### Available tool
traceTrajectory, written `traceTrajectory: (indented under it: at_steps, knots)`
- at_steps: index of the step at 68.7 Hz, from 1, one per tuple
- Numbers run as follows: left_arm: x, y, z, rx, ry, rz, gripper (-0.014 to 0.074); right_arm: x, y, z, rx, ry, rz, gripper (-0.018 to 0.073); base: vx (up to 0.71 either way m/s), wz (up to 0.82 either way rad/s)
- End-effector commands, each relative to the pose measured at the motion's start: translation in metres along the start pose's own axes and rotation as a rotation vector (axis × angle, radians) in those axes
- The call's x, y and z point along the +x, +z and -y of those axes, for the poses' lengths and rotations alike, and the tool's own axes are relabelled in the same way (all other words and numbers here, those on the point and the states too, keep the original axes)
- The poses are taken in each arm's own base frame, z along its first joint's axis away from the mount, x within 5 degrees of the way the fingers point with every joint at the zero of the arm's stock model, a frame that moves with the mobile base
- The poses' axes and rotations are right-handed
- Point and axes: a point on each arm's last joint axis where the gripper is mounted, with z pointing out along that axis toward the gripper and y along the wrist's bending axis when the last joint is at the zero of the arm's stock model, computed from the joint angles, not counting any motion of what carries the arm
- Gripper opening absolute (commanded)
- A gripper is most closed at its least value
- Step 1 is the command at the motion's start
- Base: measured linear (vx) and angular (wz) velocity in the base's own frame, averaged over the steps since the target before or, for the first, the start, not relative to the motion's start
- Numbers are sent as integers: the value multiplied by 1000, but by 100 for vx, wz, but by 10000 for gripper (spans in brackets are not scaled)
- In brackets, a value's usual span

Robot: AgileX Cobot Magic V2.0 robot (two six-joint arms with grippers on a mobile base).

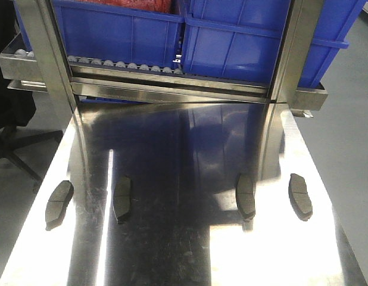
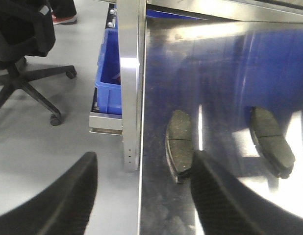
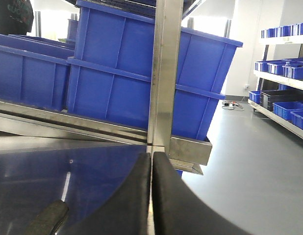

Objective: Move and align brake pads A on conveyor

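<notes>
L gripper point(image 2: 144, 164) gaping, R gripper point(image 3: 152, 159) closed, both empty; 4 dark-grey grooved pads point(image 1: 122, 198) on steel top point(image 1: 184, 256)

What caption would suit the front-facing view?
Four brake pads lie spaced across a shiny steel tabletop before blue bins.

From my right wrist camera I see the right pincer point(image 3: 152, 161) with its fingers pressed flat together. Low on the left, on the shiny surface point(image 3: 53, 171), lies what looks like a pad point(image 3: 49, 218), partly cut off by the frame. Blue bins point(image 3: 117, 78) stand behind a steel post point(image 3: 164, 73).
</notes>
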Motion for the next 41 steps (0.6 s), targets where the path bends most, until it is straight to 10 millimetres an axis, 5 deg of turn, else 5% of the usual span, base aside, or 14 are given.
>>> traceTrajectory:
  at_steps: [1, 15, 25, 41]
  knots:
    - [-16, -3, 3, 21, -21, 90, 442, -6, -1, 1, 13, -9, 80, -10, 0, 0]
    - [-20, -4, 5, 44, -83, 100, 440, -6, -1, 1, 13, -9, 80, -10, 0, 0]
    - [-44, 2, 8, 28, -23, 7, 440, -6, -1, 1, 13, -9, 80, -10, 0, 0]
    - [-79, 42, 17, 38, 42, -274, 440, -6, -1, 1, 13, -9, 80, -10, 0, 0]
